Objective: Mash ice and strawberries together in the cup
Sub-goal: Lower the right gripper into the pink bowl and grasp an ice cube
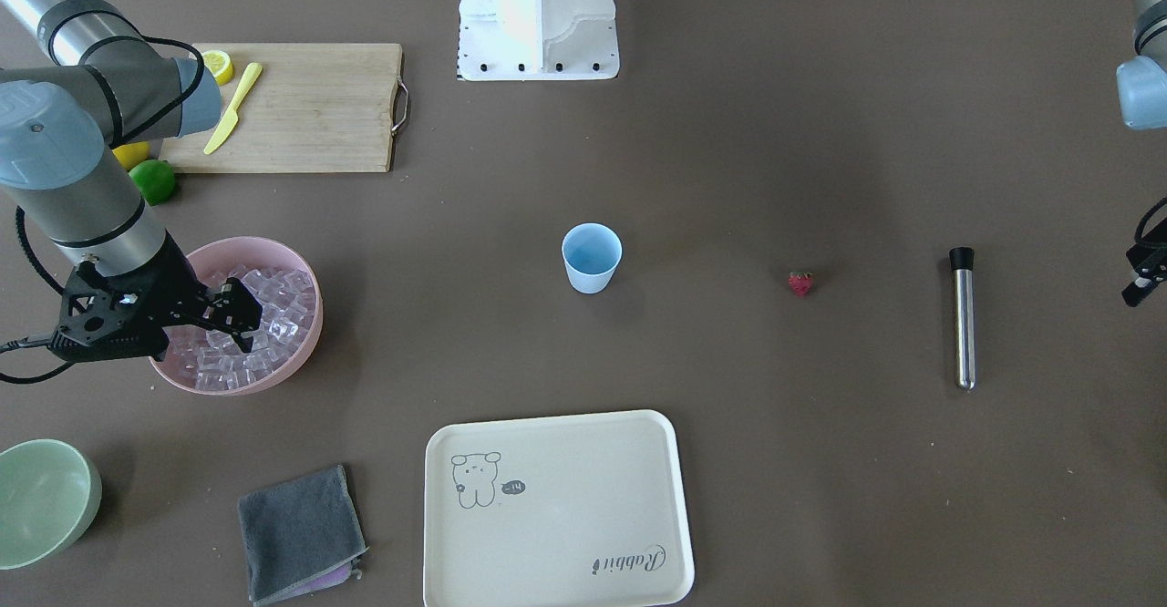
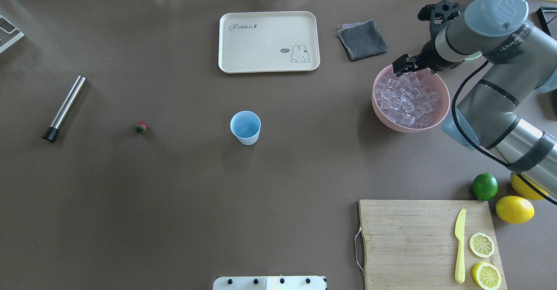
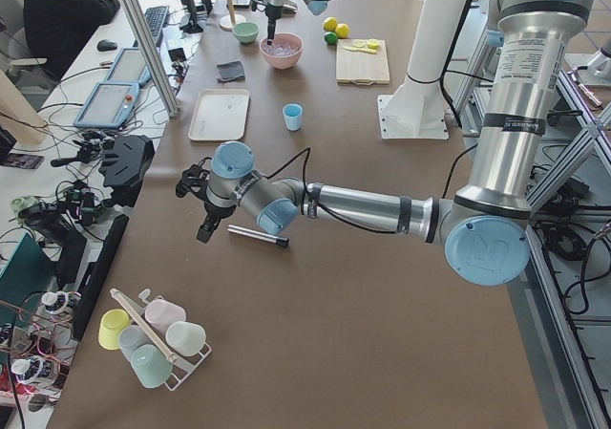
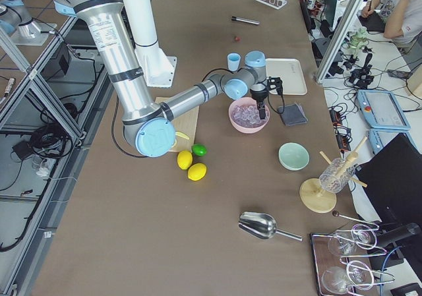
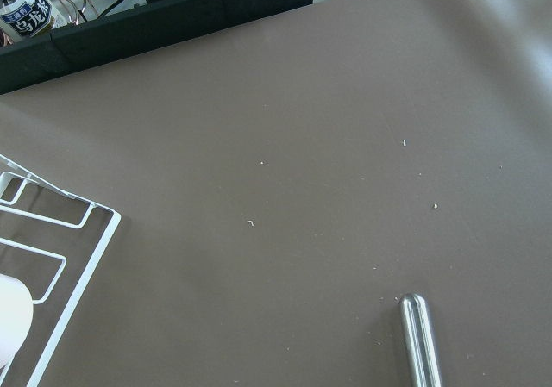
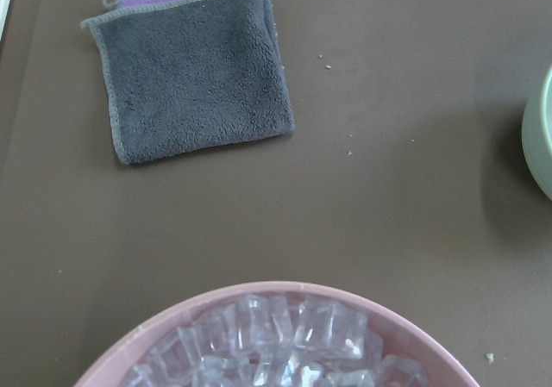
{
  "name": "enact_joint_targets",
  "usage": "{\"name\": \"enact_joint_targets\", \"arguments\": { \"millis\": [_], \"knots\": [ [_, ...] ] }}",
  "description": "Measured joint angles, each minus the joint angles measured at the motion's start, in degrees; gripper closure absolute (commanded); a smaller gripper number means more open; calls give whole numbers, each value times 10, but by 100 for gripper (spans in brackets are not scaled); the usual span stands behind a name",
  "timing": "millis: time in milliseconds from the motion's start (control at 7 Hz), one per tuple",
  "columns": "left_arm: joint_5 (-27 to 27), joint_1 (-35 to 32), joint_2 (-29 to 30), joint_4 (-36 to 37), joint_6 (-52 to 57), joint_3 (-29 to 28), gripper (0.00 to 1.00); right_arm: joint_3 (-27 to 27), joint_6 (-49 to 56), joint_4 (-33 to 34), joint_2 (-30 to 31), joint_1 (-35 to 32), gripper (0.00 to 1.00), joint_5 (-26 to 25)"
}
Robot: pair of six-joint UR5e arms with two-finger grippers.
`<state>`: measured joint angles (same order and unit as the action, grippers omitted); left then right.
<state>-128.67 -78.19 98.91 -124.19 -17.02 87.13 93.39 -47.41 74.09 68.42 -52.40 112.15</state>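
Observation:
The light-blue cup (image 1: 592, 257) stands upright and empty mid-table; it also shows in the overhead view (image 2: 245, 126). The small red strawberry (image 1: 800, 283) lies on the table between the cup and a steel muddler (image 1: 963, 324). The ice (image 1: 283, 302) fills a pink bowl (image 1: 273, 247). My right gripper (image 1: 244, 329) points down over the bowl's far side, fingertips above the ice, jaws apparently apart and holding nothing. My left gripper (image 1: 1140, 283) hovers beyond the muddler, only partly in view; it is open.
A cream tray (image 1: 556, 507) and grey cloth (image 1: 299, 529) lie on the operators' side, with a pale green bowl (image 1: 46, 498) near the cloth. A cutting board (image 1: 310, 106) with knife and lemon slices, a lime (image 1: 155, 180) and lemons sit beside the right arm.

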Motion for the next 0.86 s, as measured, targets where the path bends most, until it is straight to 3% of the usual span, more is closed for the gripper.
{"name": "enact_joint_targets", "arguments": {
  "millis": [857],
  "knots": [
    [-1, 1, 1, -1, -1, -5, 2, -23, -1, 0, -16, 9, 2, -28]
  ]
}}
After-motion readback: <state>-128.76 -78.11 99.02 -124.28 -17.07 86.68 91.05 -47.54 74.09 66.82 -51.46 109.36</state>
